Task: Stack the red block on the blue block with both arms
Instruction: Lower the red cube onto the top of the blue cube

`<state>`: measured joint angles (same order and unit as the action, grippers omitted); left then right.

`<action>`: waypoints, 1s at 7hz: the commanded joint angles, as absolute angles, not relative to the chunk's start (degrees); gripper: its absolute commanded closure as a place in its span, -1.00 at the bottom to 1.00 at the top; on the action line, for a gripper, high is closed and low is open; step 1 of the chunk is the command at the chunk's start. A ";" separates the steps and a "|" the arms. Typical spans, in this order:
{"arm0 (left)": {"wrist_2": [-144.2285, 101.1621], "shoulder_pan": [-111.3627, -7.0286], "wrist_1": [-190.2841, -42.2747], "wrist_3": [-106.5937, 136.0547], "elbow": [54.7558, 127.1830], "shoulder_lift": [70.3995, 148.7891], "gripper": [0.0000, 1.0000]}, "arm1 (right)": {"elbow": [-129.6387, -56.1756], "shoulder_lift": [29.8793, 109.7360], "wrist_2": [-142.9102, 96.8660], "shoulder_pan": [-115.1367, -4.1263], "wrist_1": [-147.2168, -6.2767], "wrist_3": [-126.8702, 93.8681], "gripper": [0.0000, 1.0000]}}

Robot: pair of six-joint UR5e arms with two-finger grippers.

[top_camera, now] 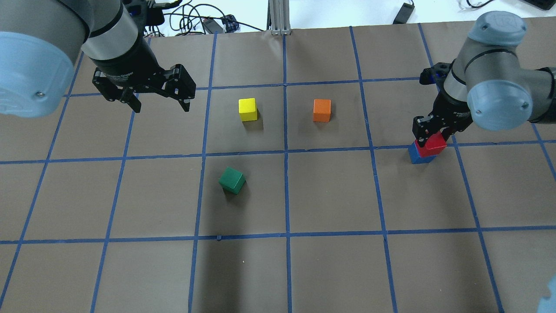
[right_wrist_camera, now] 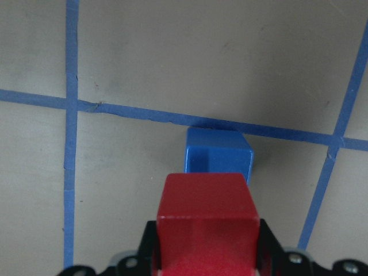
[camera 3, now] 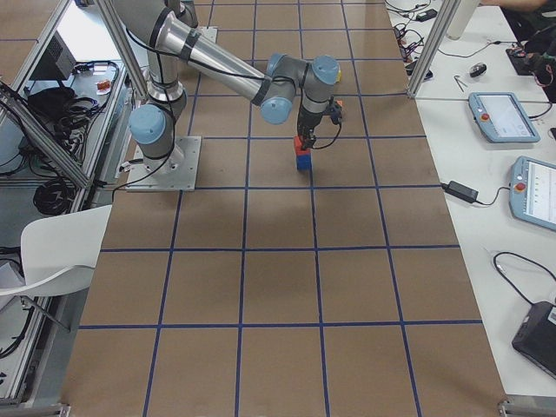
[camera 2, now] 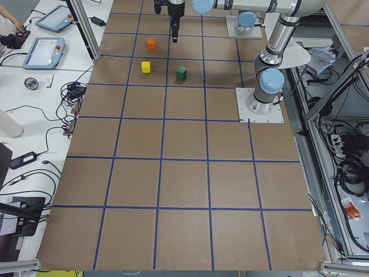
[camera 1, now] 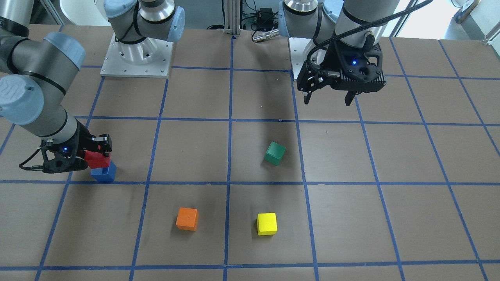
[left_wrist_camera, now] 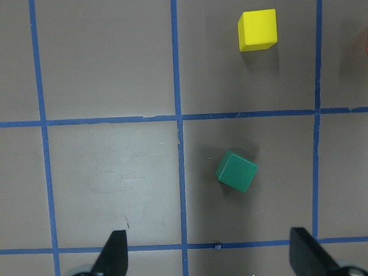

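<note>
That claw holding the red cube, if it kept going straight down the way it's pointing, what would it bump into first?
The blue block. The right gripper points down with the red block right over it, though slightly off-centre; whether there's any gap between them is hard to judge.

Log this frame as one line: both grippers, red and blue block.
right gripper: shut on red block | red block: over blue block, offset, contact unclear | left gripper: open, empty
</note>
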<state>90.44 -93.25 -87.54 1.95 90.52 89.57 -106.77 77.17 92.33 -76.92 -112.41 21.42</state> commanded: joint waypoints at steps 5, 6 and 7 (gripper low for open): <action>90.44 -93.25 -87.54 1.76 90.53 89.56 -1.00 | -107.31 76.64 92.20 -76.03 -113.64 20.22 1.00; 90.44 -93.25 -87.54 1.76 90.53 89.56 -1.00 | -107.31 76.64 92.20 -76.03 -113.64 20.13 1.00; 90.44 -93.25 -87.54 1.76 90.53 89.56 -1.00 | -107.31 76.38 92.20 -76.03 -113.73 20.13 1.00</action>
